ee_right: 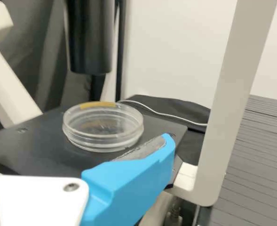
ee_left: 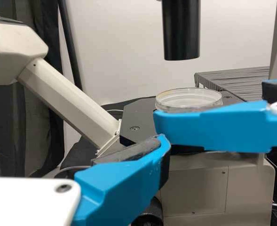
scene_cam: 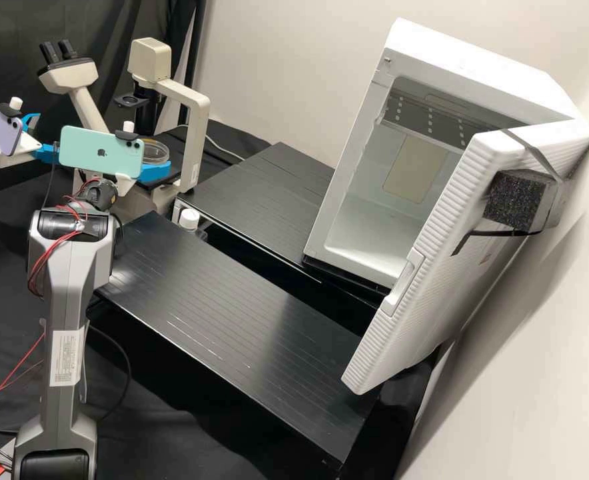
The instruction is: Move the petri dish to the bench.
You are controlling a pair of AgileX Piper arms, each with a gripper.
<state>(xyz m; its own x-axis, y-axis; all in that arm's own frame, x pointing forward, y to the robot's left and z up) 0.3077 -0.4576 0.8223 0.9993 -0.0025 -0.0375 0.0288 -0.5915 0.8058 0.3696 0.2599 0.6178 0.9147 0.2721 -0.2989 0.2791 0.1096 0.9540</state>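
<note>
The clear petri dish (scene_cam: 154, 152) (ee_left: 189, 100) (ee_right: 103, 126) lies flat on the microscope's black stage (ee_right: 39, 155). My right gripper (scene_cam: 154, 173) is in front of the dish in the high view, partly hidden by its phone. In the right wrist view, a finger of my right gripper (ee_right: 165, 143) stands beside the dish's rim; the gripper is open. Farther left, my left gripper (scene_cam: 46, 137) is open with nothing between its fingers. In the left wrist view, one finger of my left gripper (ee_left: 162, 143) is near, and a right-gripper finger (ee_left: 213, 129) crosses before the dish.
The microscope's pale pillar (scene_cam: 194, 140) rises right of the stage, and its black tube (ee_right: 90, 37) hangs above the dish. Slatted black benches (scene_cam: 241, 307) extend to the right. Beyond stands a white incubator (scene_cam: 374, 227) with its door (scene_cam: 434, 267) open. A white-capped bottle (scene_cam: 189, 219) is between the benches.
</note>
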